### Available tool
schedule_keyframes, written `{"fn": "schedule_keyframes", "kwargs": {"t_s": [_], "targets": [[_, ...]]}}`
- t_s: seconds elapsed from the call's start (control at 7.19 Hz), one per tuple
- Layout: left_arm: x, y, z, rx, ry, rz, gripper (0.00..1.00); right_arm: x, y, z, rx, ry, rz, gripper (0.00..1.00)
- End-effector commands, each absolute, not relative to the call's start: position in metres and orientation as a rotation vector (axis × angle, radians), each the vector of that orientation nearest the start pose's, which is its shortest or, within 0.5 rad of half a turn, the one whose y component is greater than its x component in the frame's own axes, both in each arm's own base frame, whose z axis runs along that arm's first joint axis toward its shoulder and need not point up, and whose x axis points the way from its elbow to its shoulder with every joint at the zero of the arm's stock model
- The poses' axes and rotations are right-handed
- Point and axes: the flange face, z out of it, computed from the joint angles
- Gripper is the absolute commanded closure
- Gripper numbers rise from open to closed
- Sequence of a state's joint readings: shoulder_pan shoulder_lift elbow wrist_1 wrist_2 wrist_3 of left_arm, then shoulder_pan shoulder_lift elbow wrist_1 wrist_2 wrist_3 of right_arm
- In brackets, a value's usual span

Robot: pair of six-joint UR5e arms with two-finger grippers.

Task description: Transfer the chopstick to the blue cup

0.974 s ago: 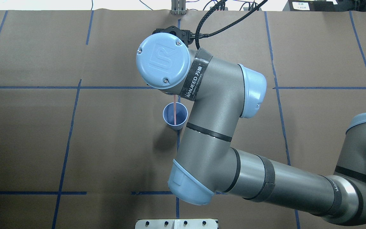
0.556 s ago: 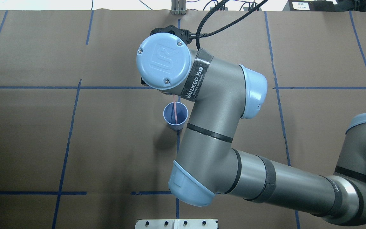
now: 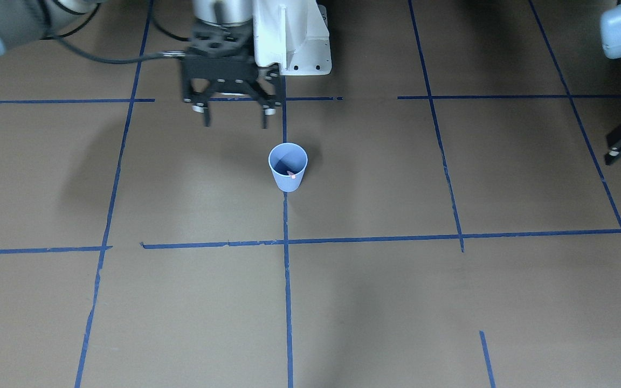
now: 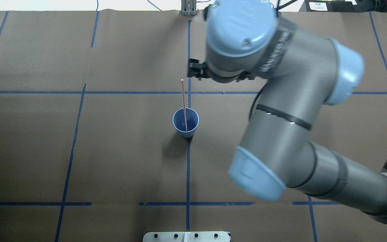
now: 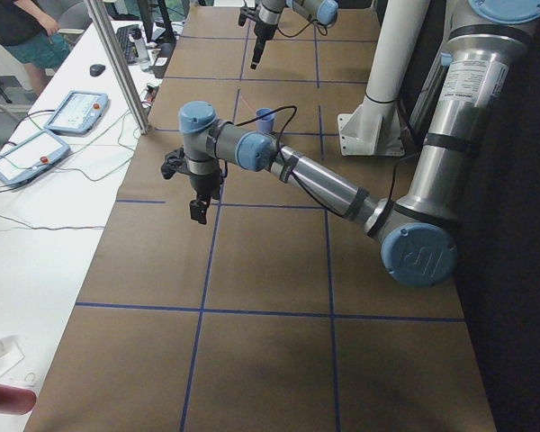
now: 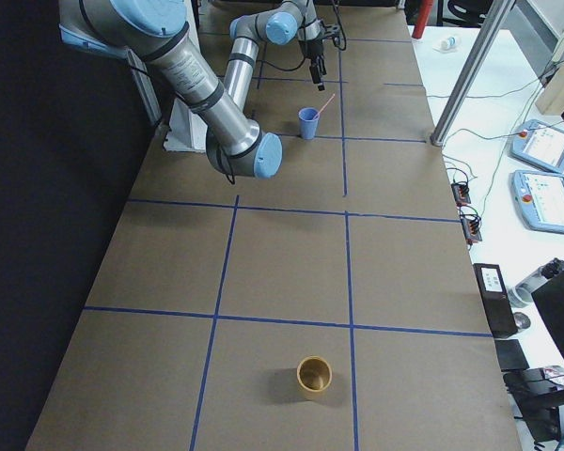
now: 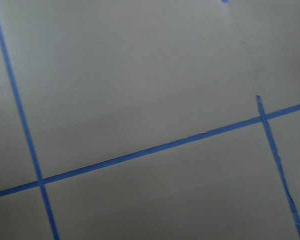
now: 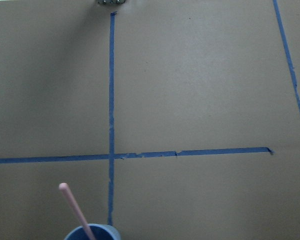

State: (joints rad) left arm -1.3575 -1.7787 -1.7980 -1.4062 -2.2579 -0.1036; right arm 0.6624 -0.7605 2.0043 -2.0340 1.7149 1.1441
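Observation:
The blue cup [image 3: 288, 168] stands upright near the middle of the table and also shows in the overhead view [image 4: 185, 123]. A pale pink chopstick [image 4: 183, 104] stands in it, leaning on the rim with its top tilted toward the far side. In the right wrist view the chopstick [image 8: 75, 211] rises out of the cup [image 8: 92, 233] at the bottom edge. My right gripper [image 3: 235, 123] is open and empty, raised, to the right of the cup and slightly beyond it. My left gripper [image 3: 615, 153] hangs at the table's far side, cut by the frame edge, with its jaws open.
A tan cup [image 6: 313, 376] stands far off toward the table's right end. Brown paper with blue tape lines [image 4: 188, 168] covers the table. The white robot base [image 3: 294, 43] stands behind the right gripper. The left wrist view shows only paper and tape.
My right gripper has let go of the chopstick and pulled up and away from over the cup. The chopstick now stands free in the cup, which has not moved.

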Motion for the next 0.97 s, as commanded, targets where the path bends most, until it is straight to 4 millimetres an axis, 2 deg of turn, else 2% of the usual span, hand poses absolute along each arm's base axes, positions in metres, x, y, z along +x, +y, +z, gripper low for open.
{"fn": "schedule_keyframes", "kwargs": {"t_s": [0.0, 0.14, 0.42, 0.56, 0.7, 0.83], "targets": [[0.01, -0.55, 0.521, 0.109, 0.725, 0.193, 0.0, -0.287, -0.481, 0.152, 0.224, -0.723, 0.079, 0.0], [0.008, -0.539, 0.544, 0.075, 0.723, 0.193, 0.0, -0.253, -0.495, 0.195, 0.196, -0.69, 0.032, 0.0], [0.002, -0.538, 0.565, 0.042, 0.724, 0.164, 0.0, -0.155, -0.523, 0.284, 0.168, -0.644, -0.095, 0.0], [-0.006, -0.538, 0.574, 0.032, 0.724, 0.152, 0.0, -0.09, -0.543, 0.334, 0.127, -0.669, -0.125, 0.0], [-0.017, -0.536, 0.576, 0.033, 0.744, 0.129, 0.0, -0.027, -0.552, 0.395, 0.093, -0.723, -0.178, 0.0], [-0.019, -0.534, 0.579, 0.029, 0.755, 0.121, 0.0, 0.027, -0.555, 0.447, 0.074, -0.774, -0.186, 0.0]]}}
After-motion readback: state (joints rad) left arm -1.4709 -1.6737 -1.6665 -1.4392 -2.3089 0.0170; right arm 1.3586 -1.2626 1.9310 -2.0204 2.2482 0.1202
